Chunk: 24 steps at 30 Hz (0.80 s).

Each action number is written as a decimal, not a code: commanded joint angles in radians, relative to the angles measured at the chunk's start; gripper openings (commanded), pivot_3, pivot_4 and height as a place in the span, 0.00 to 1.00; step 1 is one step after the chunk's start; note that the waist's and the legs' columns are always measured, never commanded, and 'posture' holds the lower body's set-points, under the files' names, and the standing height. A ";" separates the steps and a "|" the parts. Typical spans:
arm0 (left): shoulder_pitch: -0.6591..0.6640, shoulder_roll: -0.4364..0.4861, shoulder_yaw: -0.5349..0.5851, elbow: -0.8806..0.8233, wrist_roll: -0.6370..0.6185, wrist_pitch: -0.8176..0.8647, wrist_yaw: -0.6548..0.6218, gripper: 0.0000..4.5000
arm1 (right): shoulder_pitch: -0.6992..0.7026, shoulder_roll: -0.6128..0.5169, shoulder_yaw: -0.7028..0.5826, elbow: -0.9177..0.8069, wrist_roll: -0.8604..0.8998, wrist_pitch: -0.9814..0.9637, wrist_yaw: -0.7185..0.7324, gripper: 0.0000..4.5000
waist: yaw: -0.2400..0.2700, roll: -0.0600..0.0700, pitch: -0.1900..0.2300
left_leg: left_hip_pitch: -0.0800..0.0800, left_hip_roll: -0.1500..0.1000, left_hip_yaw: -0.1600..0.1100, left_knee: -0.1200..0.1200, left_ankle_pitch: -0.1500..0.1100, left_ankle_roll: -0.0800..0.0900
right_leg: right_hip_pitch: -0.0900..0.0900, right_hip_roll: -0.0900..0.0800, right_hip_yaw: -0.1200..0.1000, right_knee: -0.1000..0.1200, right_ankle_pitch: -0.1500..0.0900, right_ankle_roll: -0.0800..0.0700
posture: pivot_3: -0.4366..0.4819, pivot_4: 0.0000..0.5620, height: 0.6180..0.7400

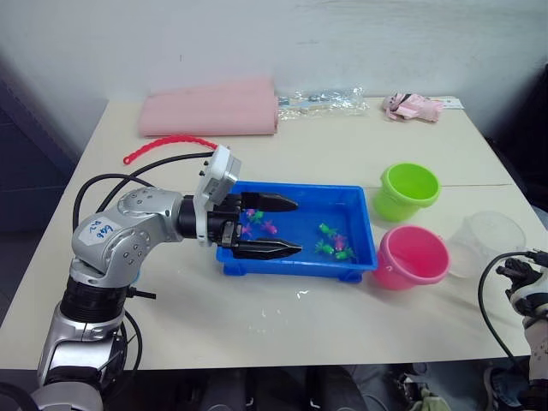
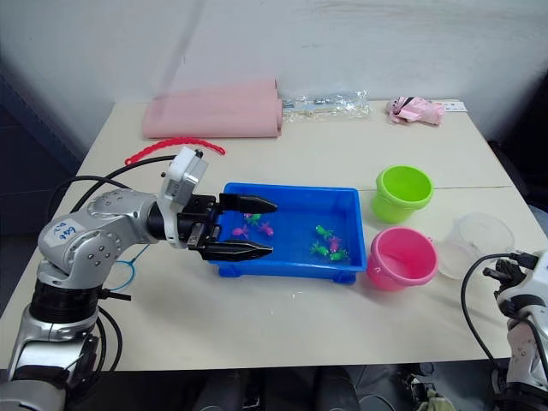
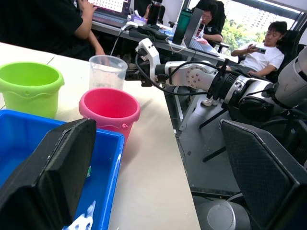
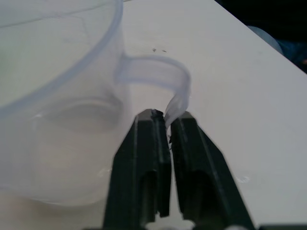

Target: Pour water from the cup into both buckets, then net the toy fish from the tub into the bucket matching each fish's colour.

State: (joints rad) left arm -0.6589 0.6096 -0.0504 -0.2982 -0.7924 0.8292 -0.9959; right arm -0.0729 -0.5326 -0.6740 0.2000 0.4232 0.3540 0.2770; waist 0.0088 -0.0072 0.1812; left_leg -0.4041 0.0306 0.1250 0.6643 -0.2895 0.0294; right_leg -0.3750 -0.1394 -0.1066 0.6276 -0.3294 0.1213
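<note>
Table (image 1: 342, 163) in busy office

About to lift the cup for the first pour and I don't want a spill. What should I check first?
1. Right gripper grip on the cup: jaws closed on the tip of the handle only; not ok, shallow.
2. Cup upright on the table: ok.
3. Water in cup: cannot tell.
4. Pink bucket and green bucket upright, mouths open: ok.
5. Left gripper away from the buckets: ok, jaws open over the tub's left end.
</note>
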 commanded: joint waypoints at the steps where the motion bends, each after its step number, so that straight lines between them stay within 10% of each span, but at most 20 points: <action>1: -0.022 0.013 0.014 -0.013 0.009 -0.021 -0.012 1.00 | 0.015 0.008 -0.019 -0.012 0.033 -0.019 0.020 0.01 | 0.000 0.000 0.000 | 0.000 0.000 0.000 0.000 0.000 0.000 | 0.000 0.000 0.000 0.000 0.000 0.000 | 0.48 0.27 0.98; 14: -0.012 0.008 -0.019 0.020 0.058 -0.055 -0.051 1.00 | 0.121 0.002 -0.094 -0.362 0.143 0.037 -0.031 0.01 | -0.009 0.005 0.002 | 0.000 0.000 0.000 -0.001 0.000 0.000 | 0.000 0.000 0.000 0.000 0.000 0.000 | 0.48 0.27 0.98; 24: -0.037 -0.042 -0.062 0.079 0.145 -0.122 -0.041 1.00 | 0.273 -0.189 0.045 -0.520 -0.256 -0.114 -0.030 0.01 | -0.006 0.005 0.002 | 0.000 0.000 0.001 -0.001 0.000 0.000 | -0.001 0.000 0.000 -0.001 0.000 0.000 | 0.48 0.27 0.98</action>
State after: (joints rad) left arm -0.6682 0.5736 -0.1111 -0.2124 -0.6580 0.7334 -1.0366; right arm 0.1988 -0.6988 -0.6286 -0.2764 0.2347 0.2957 0.2533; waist 0.0027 -0.0019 0.1831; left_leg -0.4043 0.0300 0.1256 0.6634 -0.2897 0.0292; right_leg -0.3756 -0.1396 -0.1061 0.6268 -0.3294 0.1214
